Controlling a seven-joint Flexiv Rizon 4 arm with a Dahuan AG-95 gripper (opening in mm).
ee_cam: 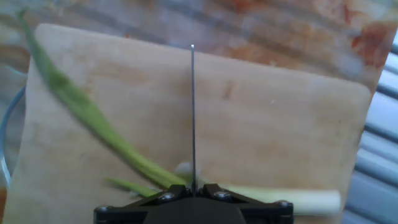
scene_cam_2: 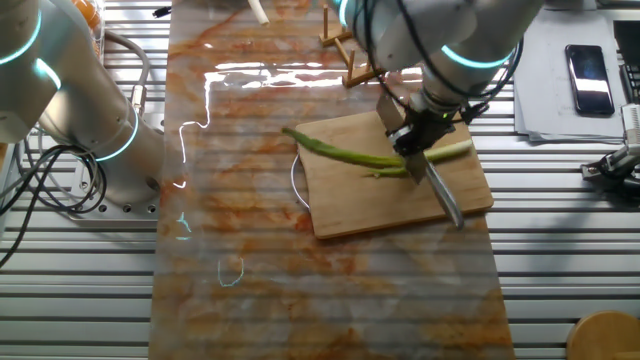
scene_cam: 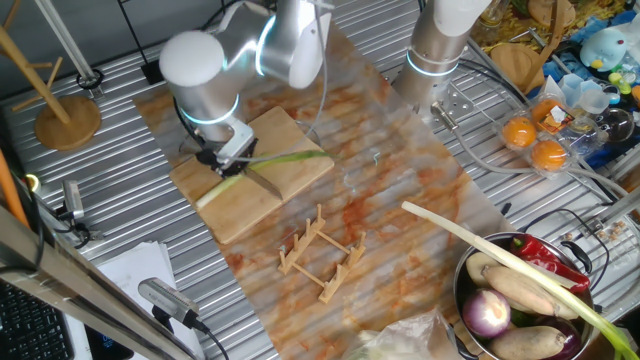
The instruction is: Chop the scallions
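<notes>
A slim scallion (scene_cam_2: 350, 156) lies across the wooden cutting board (scene_cam_2: 360, 205), whitish root end at the right (scene_cam_2: 455, 151), green tips off the board's left edge. It also shows in one fixed view (scene_cam: 285, 157) and in the hand view (ee_cam: 93, 118). My gripper (scene_cam_2: 418, 140) is shut on a knife (scene_cam_2: 443, 195). The blade (ee_cam: 193, 112) stands edge-down across the stalk near its pale end. A short thin green piece (ee_cam: 127, 184) lies beside the stalk. In one fixed view the gripper (scene_cam: 228, 152) sits over the board (scene_cam: 290, 180).
A small wooden rack (scene_cam: 320, 252) stands in front of the board. A metal bowl (scene_cam: 472, 262) with a long pale leek (scene_cam: 500, 260), red peppers and an onion sits at right. A second arm's base (scene_cam: 440, 50) stands behind. A phone (scene_cam_2: 587, 66) lies on papers.
</notes>
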